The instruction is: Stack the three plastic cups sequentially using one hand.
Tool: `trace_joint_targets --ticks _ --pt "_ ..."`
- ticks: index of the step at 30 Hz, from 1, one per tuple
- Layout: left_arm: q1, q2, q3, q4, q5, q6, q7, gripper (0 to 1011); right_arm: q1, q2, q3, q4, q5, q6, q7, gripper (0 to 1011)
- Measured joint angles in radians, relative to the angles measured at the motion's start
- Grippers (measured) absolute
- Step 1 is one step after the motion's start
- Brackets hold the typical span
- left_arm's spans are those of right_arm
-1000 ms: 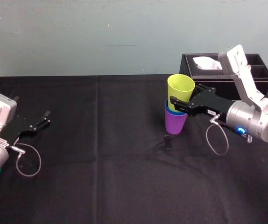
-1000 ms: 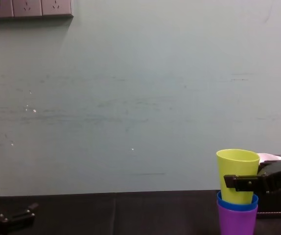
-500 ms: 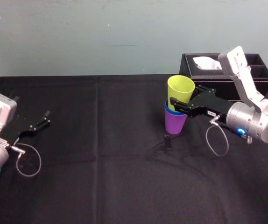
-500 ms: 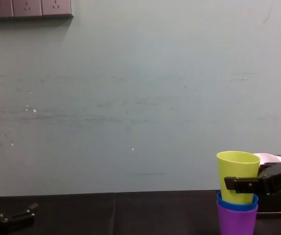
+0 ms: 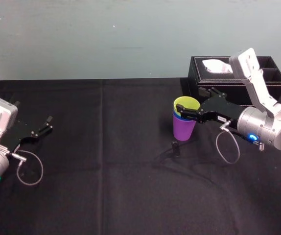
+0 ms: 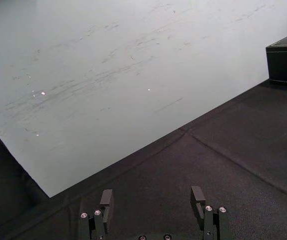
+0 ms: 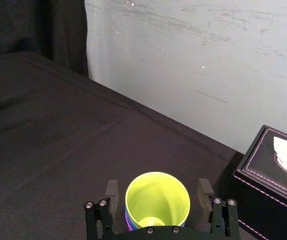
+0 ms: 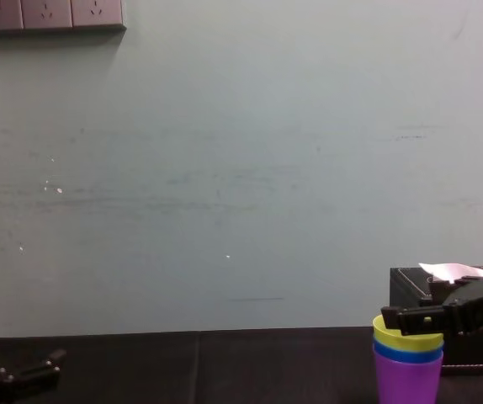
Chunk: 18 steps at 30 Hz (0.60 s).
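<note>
Your three cups stand nested in one upright stack, long axis vertical, mouths up and narrow ends down. The purple cup (image 5: 183,130) is outermost and sits on the black cloth (image 5: 106,171). The blue cup (image 5: 175,116) is inside it, with only a thin band of its rim showing. The yellow cup (image 5: 186,104) is innermost, seated deep, with its rim a little above the blue one. In the right wrist view you look straight down into the yellow cup (image 7: 157,200); it holds nothing and its small round floor shows. All three are smooth plastic with tapered walls.

The stack is right of the table's middle, close in front of the left end of the black box (image 5: 199,81). That box is rectangular with light stitching along its edges, and a white tissue (image 5: 214,65) pokes from its top slot.

Your right gripper (image 5: 184,112) is level with the rims of the stack. Its thin black fingers (image 7: 111,191) are spread to either side of the yellow cup, with a gap on each side, so they grip nothing.

Your left gripper (image 5: 46,124) is parked low at the table's left edge, well apart from the cups. Its fingers (image 6: 106,198) are held apart over bare cloth.
</note>
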<state>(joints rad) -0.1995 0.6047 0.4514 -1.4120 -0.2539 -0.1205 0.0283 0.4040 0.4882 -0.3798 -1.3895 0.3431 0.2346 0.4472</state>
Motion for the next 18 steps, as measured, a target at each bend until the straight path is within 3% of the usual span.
trace_joint_targets --ticks 12,18 --pt "0.0 0.0 0.0 0.0 0.0 0.0 0.0 1010 -0.001 0.001 0.001 -0.003 0.0 -0.001 -0.002 1000" --pt "0.0 0.0 0.0 0.0 0.0 0.0 0.0 1010 -0.04 0.012 0.031 -0.038 -0.001 -0.014 -0.03 1000"
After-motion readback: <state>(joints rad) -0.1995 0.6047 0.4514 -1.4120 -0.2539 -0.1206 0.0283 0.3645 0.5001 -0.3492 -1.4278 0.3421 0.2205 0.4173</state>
